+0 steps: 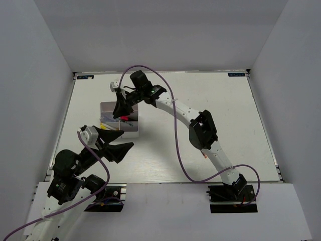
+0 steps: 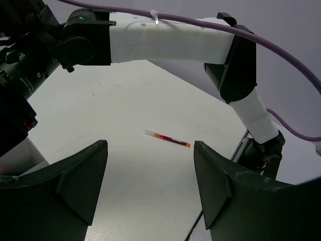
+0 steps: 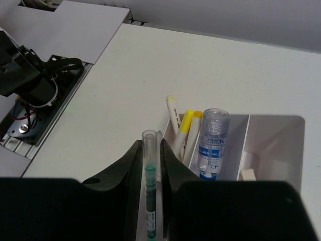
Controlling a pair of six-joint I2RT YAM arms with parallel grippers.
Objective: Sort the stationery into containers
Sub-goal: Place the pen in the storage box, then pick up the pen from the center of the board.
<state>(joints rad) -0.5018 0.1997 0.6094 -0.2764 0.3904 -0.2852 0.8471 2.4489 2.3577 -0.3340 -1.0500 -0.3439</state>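
The two adjoining white containers [image 1: 106,107] stand left of the table's middle. My right gripper [image 1: 120,113] hangs over them, shut on a clear-capped green pen [image 3: 150,181] whose cap sits just left of the near compartment's rim. In the right wrist view, that compartment [image 3: 244,145] holds yellow-capped white pens [image 3: 184,131] and a white-blue bottle [image 3: 213,143]. The other compartment holds a beige eraser [image 3: 248,174]. My left gripper [image 1: 125,140] is open and empty just in front of the containers. A red pen [image 2: 167,138] lies on the table beyond its fingers [image 2: 75,191].
The right arm [image 1: 200,128] arches across the table's middle, with a purple cable [image 1: 176,145] looping beside it. The red pen [image 1: 203,153] lies close to this arm's lower link. Grey walls enclose the table on three sides.
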